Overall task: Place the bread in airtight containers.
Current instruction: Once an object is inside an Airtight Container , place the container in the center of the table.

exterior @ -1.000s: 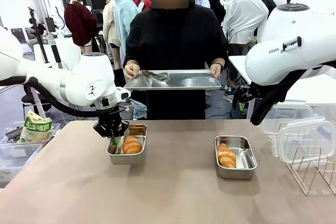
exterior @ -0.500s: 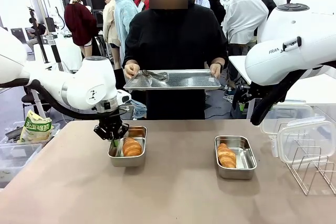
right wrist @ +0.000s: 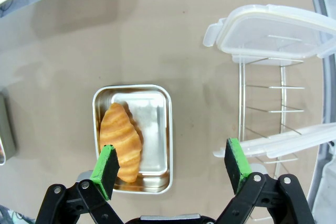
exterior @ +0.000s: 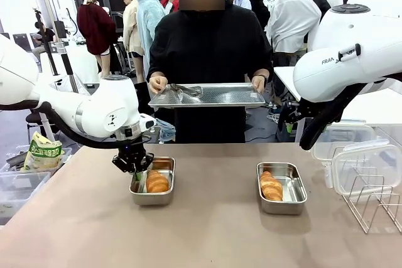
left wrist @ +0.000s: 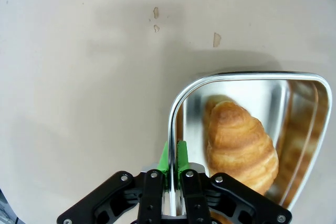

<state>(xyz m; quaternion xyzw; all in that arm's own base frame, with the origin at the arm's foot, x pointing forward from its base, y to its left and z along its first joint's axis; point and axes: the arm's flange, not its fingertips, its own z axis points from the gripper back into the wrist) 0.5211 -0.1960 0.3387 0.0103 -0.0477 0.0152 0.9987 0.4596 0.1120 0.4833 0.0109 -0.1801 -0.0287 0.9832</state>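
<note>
Tan table (exterior: 207, 236), person at the far side.
- Left container (exterior: 152, 199), near-left of centre, open-topped. One bread roll (exterior: 157, 181) lies inside, toward its right side.
- Left gripper (exterior: 133, 166) is down at this container's left rim, fingers drawn together on the rim.
- Right container (exterior: 284, 208), well apart to the right, open-topped. A second roll (exterior: 271, 186) lies along its left side.
- Wire rack (exterior: 370, 205) at the right edge, with clear lids (exterior: 361, 164) leaning on it.
- Right arm (exterior: 352, 61) is raised high at the right, above the rack.
- Far side: the person stands holding a flat steel tray (exterior: 220, 96) with both hands. Tongs (exterior: 186, 90) lie on its left part.
- Printed bag (exterior: 43, 153) at far left, off the table.
</note>
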